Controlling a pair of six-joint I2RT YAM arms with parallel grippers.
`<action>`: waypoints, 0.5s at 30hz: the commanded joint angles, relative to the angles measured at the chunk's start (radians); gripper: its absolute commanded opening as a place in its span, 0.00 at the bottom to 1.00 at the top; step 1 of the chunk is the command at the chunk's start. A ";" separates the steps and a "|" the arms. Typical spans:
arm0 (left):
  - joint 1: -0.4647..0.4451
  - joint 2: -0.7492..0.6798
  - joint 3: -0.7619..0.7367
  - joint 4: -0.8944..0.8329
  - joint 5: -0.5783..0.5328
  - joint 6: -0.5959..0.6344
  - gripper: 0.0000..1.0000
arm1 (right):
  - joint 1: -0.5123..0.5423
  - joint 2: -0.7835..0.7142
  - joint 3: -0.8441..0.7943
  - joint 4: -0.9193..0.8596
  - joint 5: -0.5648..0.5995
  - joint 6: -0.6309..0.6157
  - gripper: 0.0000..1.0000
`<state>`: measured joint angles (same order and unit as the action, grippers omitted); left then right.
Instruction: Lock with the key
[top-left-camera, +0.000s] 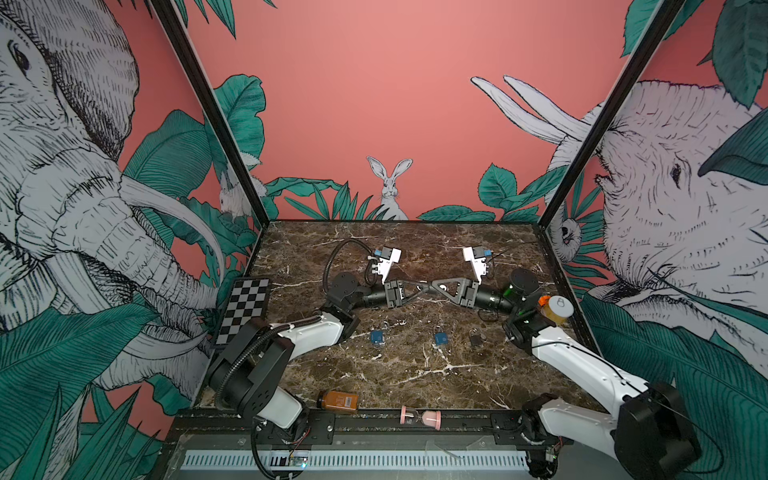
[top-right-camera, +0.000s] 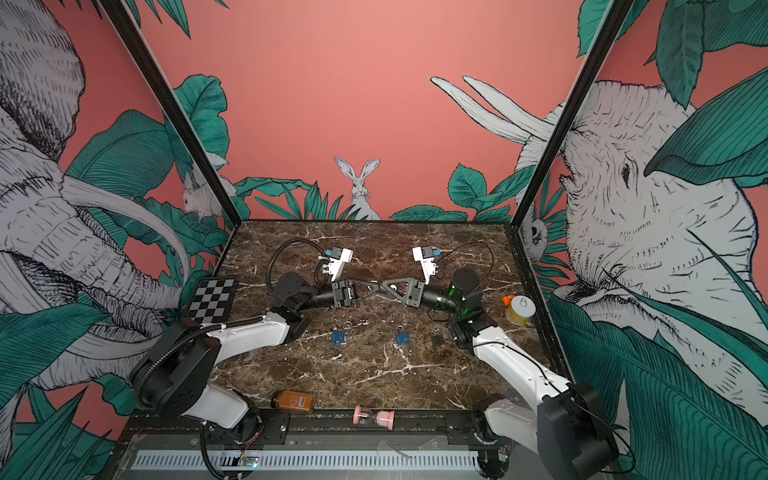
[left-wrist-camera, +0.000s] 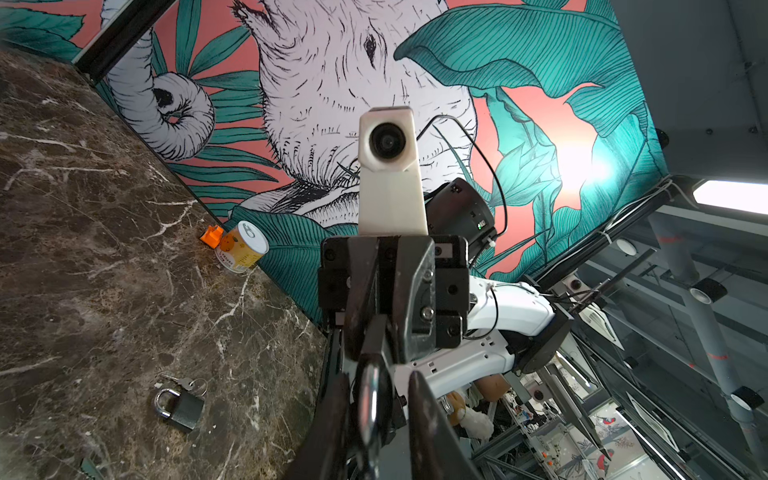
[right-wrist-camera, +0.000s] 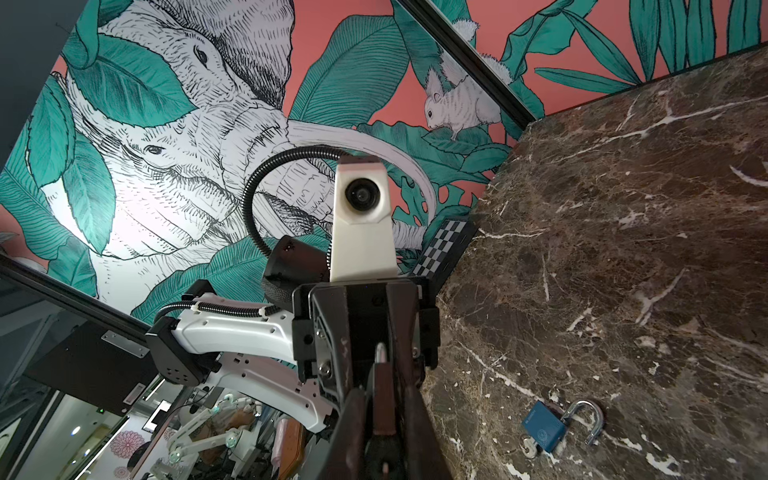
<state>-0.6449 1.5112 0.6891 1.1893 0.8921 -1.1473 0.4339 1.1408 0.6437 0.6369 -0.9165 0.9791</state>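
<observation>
Held padlock (left-wrist-camera: 370, 401) and key (right-wrist-camera: 380, 353) meet in mid-air; three more padlocks lie on the desk (top-left-camera: 415, 374).

Held padlock: silver shackle seen edge-on, clamped between the fingers of the left end effector (left-wrist-camera: 374, 415). Body hidden, colour can't tell. Key: only a thin silver tip shows, poking past the closed right end effector (right-wrist-camera: 382, 374) and aimed at the lock. Both are raised above mid-desk, with the end effector tips meeting in both top views. In a row nearer the front, lying flat and apart: blue padlock (top-left-camera: 377, 336), second blue padlock (top-left-camera: 440, 338), dark padlock (top-left-camera: 476, 337). Dark padlock's shackle is shut, spare keys (left-wrist-camera: 183, 381) just beside it. One blue lock, can't tell which, has its shackle swung open.
</observation>
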 joint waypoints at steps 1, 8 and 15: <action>-0.010 0.002 0.035 0.005 0.021 0.013 0.26 | 0.006 -0.004 0.031 0.038 -0.015 -0.022 0.00; -0.016 0.008 0.042 0.002 0.020 0.015 0.24 | 0.007 -0.005 0.028 0.039 -0.022 -0.030 0.00; -0.022 0.012 0.044 0.003 0.025 0.011 0.20 | 0.009 -0.005 0.031 0.010 -0.015 -0.045 0.00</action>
<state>-0.6559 1.5257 0.7048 1.1675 0.8989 -1.1400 0.4343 1.1416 0.6445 0.6189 -0.9207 0.9565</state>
